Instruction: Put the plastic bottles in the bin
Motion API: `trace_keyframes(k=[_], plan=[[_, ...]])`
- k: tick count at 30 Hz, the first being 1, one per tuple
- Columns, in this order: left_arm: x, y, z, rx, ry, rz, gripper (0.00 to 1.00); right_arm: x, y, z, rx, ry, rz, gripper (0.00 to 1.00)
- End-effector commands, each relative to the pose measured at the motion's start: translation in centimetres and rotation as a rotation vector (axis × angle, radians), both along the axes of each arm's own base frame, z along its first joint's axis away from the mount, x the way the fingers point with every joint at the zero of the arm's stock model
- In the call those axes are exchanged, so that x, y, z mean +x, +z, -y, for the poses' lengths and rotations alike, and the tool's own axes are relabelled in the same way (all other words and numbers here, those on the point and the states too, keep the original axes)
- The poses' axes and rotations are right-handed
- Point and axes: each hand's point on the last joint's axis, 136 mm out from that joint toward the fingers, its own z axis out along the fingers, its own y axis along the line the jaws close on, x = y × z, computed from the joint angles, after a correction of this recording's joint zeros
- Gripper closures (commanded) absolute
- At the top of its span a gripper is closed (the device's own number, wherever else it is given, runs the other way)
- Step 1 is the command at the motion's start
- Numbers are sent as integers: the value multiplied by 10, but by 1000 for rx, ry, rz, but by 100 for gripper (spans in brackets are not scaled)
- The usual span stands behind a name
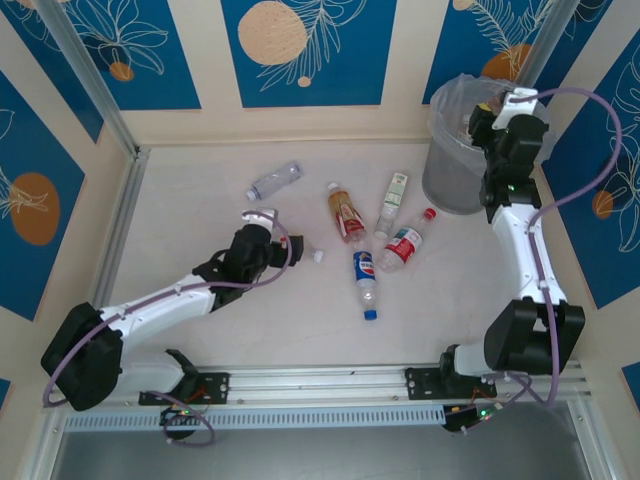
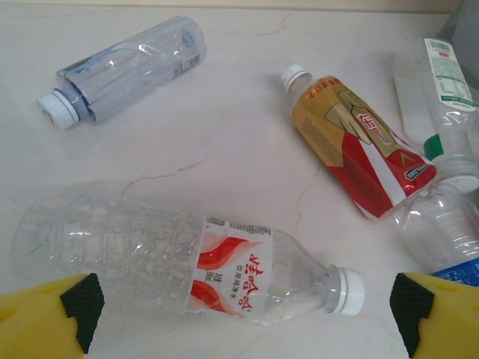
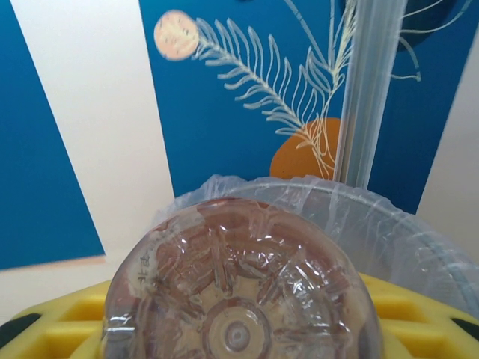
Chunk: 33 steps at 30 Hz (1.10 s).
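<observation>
Right gripper is clamped on a clear bottle over the bin, upper right of the top view. Left gripper sits wide apart by a red-white bottle, left of centre. Five more bottles lie mid-table.

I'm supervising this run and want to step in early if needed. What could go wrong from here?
1. The right end effector grips a clear bottle near the rim of the bin. If released off-centre, it might strike the rim and fall outside.
2. The left end effector stands open over the red-white bottle, which lies on its side. The round, thin bottle could roll or slip out as the fingers close.
</observation>
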Motion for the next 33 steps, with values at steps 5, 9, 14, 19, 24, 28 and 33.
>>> trace_keyframes(k=[5,9,14,19,24,28,33], plan=[[4,12,11,-40,-14,7,1,37,-20,15,-203,-112,-247,50],[4,10,10,-38,-12,1,1,48,-38,23,-199,-141,-364,48],[3,9,9,-34,-10,-2,1,57,-66,37,-129,-180,-513,45],[3,7,9,-33,-9,-8,0,66,-92,49,-95,-208,-623,44],[3,6,11,-30,-16,-12,0,78,-108,51,-59,-195,-677,38],[4,5,12,-35,-16,-15,1,86,-115,45,-17,-167,-700,30],[4,4,12,-31,-19,-18,1,88,-111,38,22,-141,-684,25]])
